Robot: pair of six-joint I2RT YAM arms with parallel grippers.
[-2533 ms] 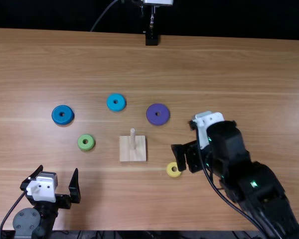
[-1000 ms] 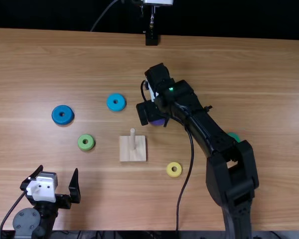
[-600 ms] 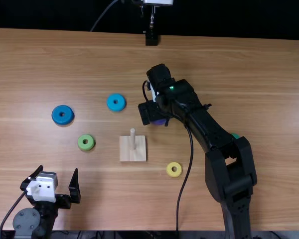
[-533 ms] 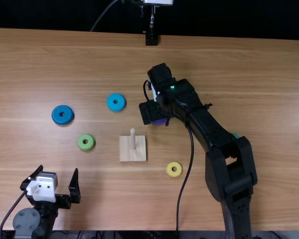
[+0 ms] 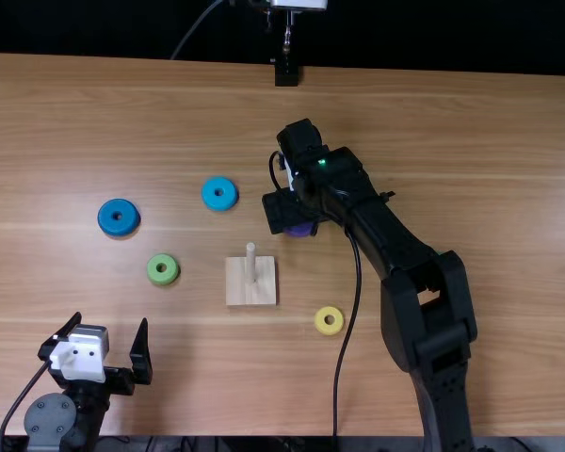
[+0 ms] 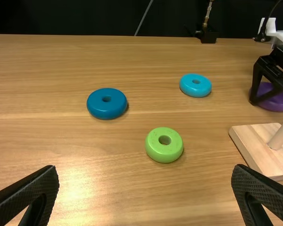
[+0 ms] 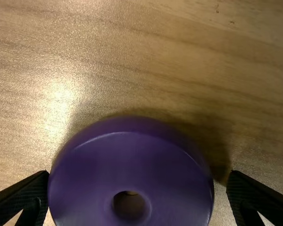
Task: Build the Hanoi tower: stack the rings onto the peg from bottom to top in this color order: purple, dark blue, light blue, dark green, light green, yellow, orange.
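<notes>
Because the peg (image 5: 250,260) stands bare on its wooden base (image 5: 238,290), you are at the first step: getting the purple ring (image 5: 299,230) on as the bottom layer. Seen from above with the peg as your clock's centre, that ring lies between one and two o'clock, flat on the table (image 5: 188,377). Your right gripper (image 7: 137,174) is over it, fingers spread on either side, one right at the rim and the other with a small gap. Next you likely need to even up that gap, close, lift clear of the peg's tip and carry toward seven o'clock to line up the hole; closing off-centre could nudge the ring. Your left gripper (image 5: 111,320) waits at eight o'clock, spread and empty. For later layers, you have the dark blue ring (image 5: 119,217) at ten, light blue ring (image 5: 219,193) near eleven, light green ring (image 5: 163,269) at nine and yellow ring (image 5: 329,321) at four.
</notes>
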